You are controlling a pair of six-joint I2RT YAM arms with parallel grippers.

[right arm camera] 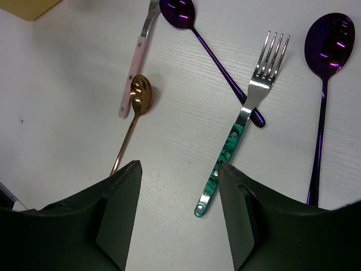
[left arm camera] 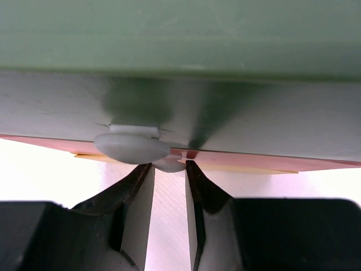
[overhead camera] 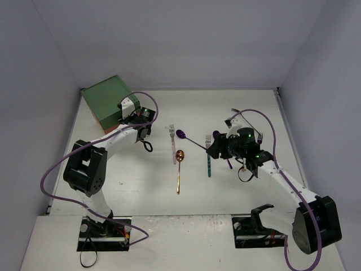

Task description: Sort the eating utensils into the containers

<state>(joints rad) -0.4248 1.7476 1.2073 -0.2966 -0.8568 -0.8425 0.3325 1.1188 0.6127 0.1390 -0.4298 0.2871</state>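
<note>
Teal-handled fork: probably stiff, light, slick, flat on counter; pinch across handle. Right tool spread above; left tool at white knob, grip unclear.

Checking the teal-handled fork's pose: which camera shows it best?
The right wrist view: the teal-handled fork lies whole and close, its neck crossing a purple spoon's handle. The top external view shows it small; the left wrist view shows none of it.
</note>
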